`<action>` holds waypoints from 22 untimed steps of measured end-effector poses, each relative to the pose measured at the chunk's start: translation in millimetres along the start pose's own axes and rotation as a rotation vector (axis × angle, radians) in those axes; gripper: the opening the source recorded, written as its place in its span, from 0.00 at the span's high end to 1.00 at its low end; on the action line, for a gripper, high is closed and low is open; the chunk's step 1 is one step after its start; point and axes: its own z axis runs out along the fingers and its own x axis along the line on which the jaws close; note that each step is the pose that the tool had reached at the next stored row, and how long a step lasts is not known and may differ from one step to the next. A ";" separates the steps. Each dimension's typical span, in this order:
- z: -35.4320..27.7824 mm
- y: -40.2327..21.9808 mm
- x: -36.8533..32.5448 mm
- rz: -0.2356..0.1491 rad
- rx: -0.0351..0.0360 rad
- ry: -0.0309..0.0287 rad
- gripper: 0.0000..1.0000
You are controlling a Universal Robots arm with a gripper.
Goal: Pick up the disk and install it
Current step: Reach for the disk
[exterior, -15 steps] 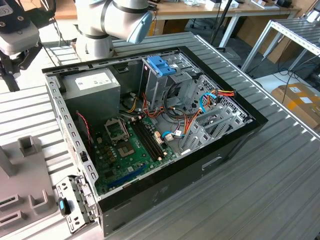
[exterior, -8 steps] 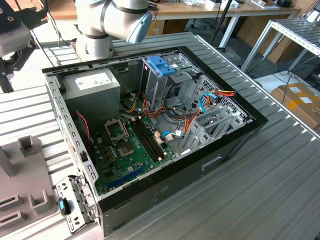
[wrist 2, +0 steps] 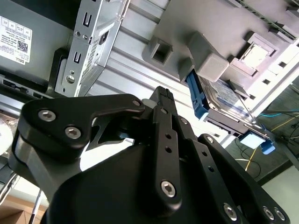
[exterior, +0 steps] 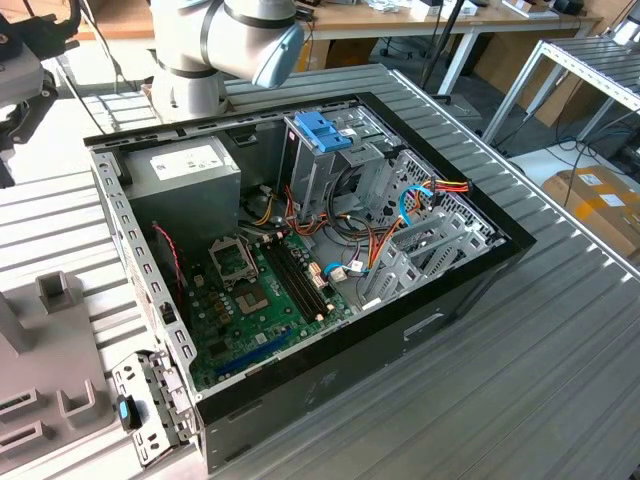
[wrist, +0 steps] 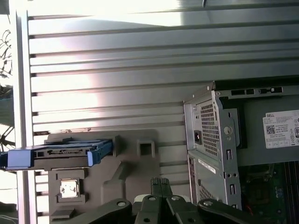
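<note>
Silver rectangular metal disk [wrist: 60, 154], blue rails: in grey moulded holder [exterior: 50, 350], exterior view lower left; black gripper [wrist: 160, 183] empty, jaws together; pick-up pending, opening likely needed

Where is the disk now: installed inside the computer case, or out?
Out: the disk sits slotted in the grey holder, apart from the open case.

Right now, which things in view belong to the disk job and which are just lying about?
Belongs to the job: the disk, sitting in the grey holder; the pincer, shut and empty; the open computer case.
Just about: power supply box; motherboard; bare blue bracket; cardboard box.
</note>
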 end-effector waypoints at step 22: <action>-0.7 -2.0 26.0 0.000 0.0000 0.0000 0.89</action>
